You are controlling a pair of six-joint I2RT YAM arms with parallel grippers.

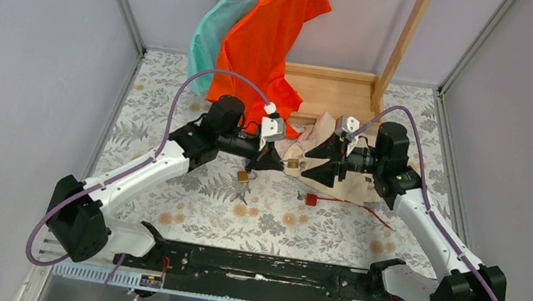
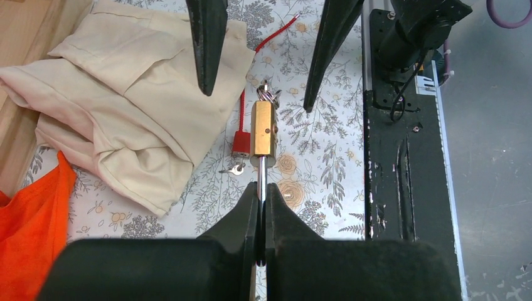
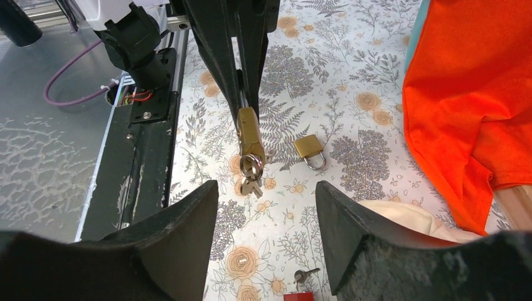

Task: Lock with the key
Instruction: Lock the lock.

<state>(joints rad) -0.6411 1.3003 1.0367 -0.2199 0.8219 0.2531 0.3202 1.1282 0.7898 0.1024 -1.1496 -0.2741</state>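
A small brass padlock (image 2: 263,128), its narrow rectangular body seen edge-on from the left wrist, is held in the air above the middle of the desk (image 2: 326,157). The left jaws pinch it by its steel shackle (image 2: 262,182). The body points right, away from them. At its free end a ring (image 3: 250,164) carries small keys (image 3: 253,185) that dangle below it — whether one sits in the keyhole cannot be told.

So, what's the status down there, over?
Left claw shut on the brass padlock, by its shackle. Right claw open, facing the key ring at its end. Nothing between them; a second brass padlock lies on the floral table.
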